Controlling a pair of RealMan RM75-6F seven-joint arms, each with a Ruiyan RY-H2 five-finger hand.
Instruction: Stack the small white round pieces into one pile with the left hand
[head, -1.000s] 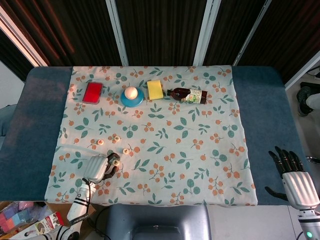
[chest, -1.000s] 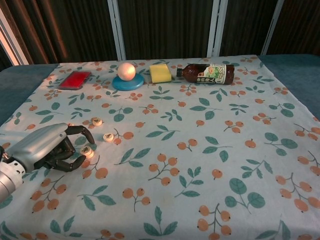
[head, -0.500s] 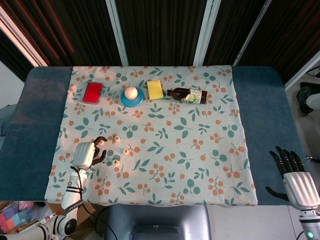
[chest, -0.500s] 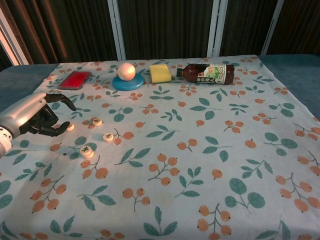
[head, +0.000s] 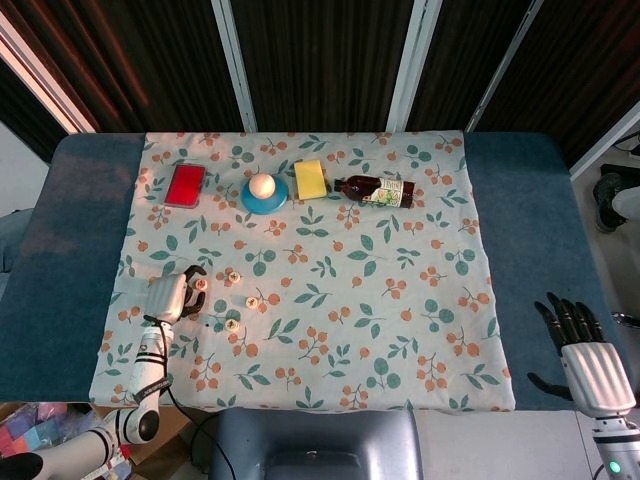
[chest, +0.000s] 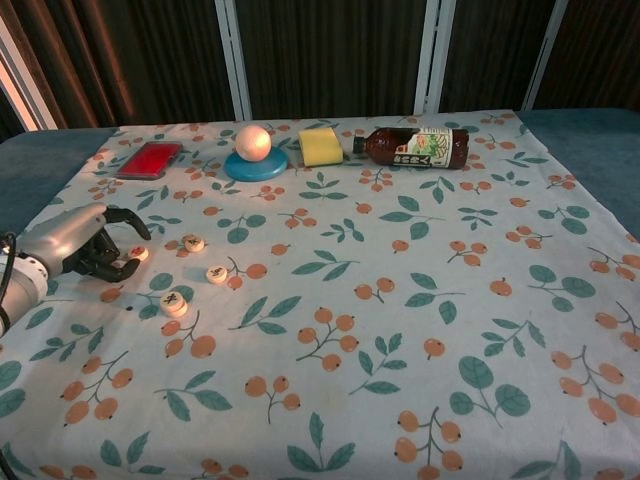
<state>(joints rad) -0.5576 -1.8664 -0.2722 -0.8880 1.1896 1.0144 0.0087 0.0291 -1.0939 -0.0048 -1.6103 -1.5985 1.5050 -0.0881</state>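
1. Your left hand (chest: 85, 247) lies low on the floral cloth (head: 400, 320) near the counter's (head: 70, 250) left edge, its dark fingers curled around a white round piece (chest: 137, 253). The fingertips touch that piece, but you cannot tell from either view whether it is truly pinched or only cupped.
2. At about 3 o'clock from that hand lies a second white piece (chest: 193, 243), flat on the cloth and apart from the fingers.
3. A third piece (chest: 216, 274) lies just beyond it, at about 4 o'clock from the second.
4. A fourth piece (chest: 174, 301) lies nearest you, at roughly 5 o'clock from your left hand; it sits on another.
5. Along the far edge, left to right: a red flat case (head: 185, 184), a blue dish (head: 264, 197) carrying a pale ball (head: 262, 185), a yellow sponge (head: 310, 180), and a brown bottle (head: 378, 190) lying on its side.
6. Your right hand (head: 585, 360) hangs off the counter's right side, fingers spread apart and holding nothing.
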